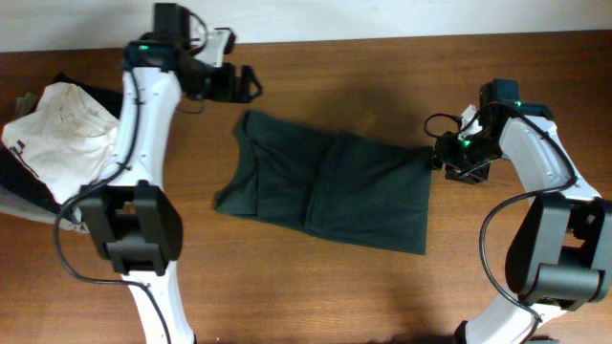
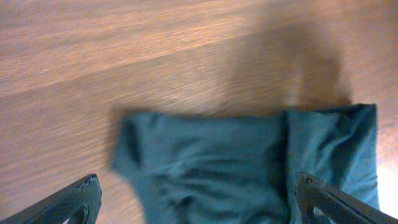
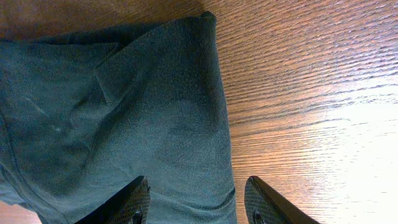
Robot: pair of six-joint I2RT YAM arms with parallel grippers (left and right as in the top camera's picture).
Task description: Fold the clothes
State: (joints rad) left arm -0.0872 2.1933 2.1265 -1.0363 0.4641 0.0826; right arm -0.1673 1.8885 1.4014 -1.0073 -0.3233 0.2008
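The dark green garment (image 1: 330, 191) lies flat on the wooden table (image 1: 316, 296), one layer lapped over another. The left gripper (image 1: 247, 84) hovers just beyond the garment's upper left corner, jaws spread wide and empty. The right gripper (image 1: 445, 161) sits at the garment's right edge, jaws likewise parted, with the cloth below them unclamped.

a dark green garment (image 1: 330, 186) lies partly folded and flat, mid-table, a cream garment (image 1: 62, 129) heaped at the left edge.
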